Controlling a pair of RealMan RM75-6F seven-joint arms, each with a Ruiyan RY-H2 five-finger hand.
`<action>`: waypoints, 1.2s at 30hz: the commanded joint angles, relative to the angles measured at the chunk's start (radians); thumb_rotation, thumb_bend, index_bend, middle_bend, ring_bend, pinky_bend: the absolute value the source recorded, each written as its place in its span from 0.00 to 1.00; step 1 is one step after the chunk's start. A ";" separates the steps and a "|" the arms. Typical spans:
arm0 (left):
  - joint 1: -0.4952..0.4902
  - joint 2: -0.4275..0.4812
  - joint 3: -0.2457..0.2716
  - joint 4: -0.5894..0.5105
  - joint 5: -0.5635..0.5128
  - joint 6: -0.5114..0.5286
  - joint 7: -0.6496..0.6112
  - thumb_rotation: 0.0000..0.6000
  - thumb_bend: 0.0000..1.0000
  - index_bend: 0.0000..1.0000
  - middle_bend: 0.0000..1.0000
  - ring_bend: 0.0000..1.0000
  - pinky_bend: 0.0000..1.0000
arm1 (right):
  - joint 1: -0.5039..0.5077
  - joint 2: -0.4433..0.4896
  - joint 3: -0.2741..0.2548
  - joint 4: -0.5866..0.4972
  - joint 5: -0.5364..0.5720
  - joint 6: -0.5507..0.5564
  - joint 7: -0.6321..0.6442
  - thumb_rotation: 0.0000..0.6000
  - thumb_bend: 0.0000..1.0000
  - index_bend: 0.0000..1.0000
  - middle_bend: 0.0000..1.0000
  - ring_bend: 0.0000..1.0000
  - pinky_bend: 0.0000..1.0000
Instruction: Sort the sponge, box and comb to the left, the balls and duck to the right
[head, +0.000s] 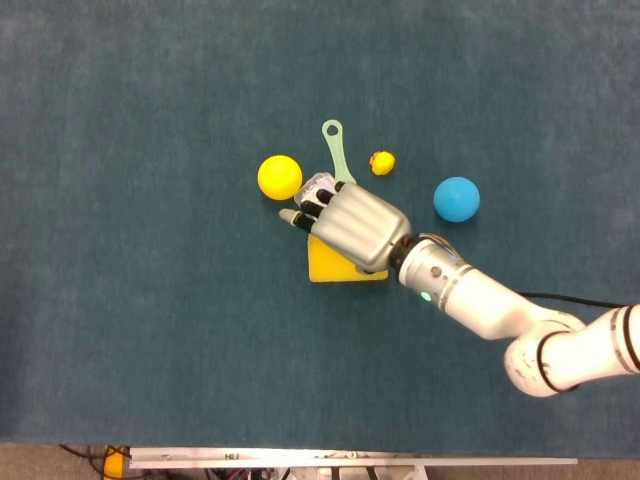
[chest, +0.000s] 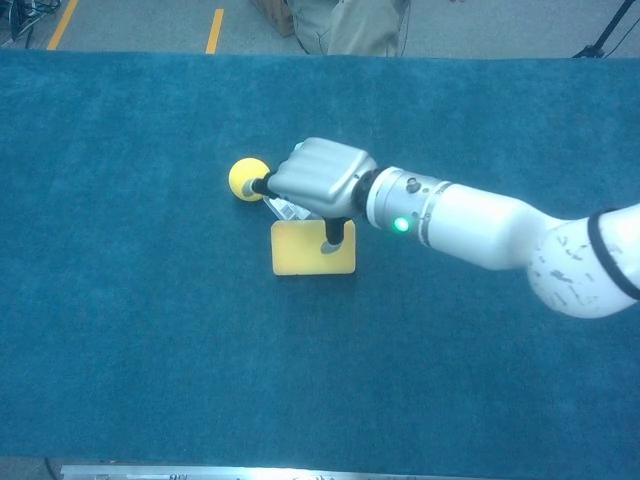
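Note:
My right hand (head: 352, 226) hovers over the middle cluster, covering most of the clear box (head: 318, 185) and the top of the yellow sponge (head: 335, 266). Its fingers (head: 300, 208) point left toward the yellow ball (head: 279, 177) and hold nothing. The green comb (head: 334, 143) sticks out behind the hand, and the small duck (head: 381, 162) and the blue ball (head: 456, 198) lie free to its right. In the chest view the right hand (chest: 315, 180) hides comb, duck and blue ball; the sponge (chest: 300, 258) and yellow ball (chest: 243, 178) show. My left hand is out of sight.
Blue carpet (head: 130, 330) covers the whole table. My right forearm (head: 480, 305) crosses the right half from the lower right. The table's front edge (head: 350, 460) runs along the bottom.

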 joint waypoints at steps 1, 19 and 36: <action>0.001 0.000 0.000 0.002 -0.001 -0.001 -0.001 1.00 0.43 0.36 0.35 0.31 0.25 | 0.024 -0.015 -0.011 0.004 0.032 0.003 -0.024 1.00 0.00 0.12 0.27 0.27 0.42; -0.001 -0.008 0.000 0.014 -0.003 -0.015 -0.011 1.00 0.43 0.36 0.35 0.31 0.24 | 0.100 -0.039 -0.065 0.000 0.122 0.030 -0.070 1.00 0.00 0.16 0.28 0.27 0.42; 0.008 -0.007 0.005 0.016 -0.003 -0.012 -0.022 1.00 0.43 0.36 0.34 0.31 0.23 | 0.048 -0.022 -0.115 -0.034 -0.007 0.096 0.005 1.00 0.04 0.41 0.38 0.46 0.42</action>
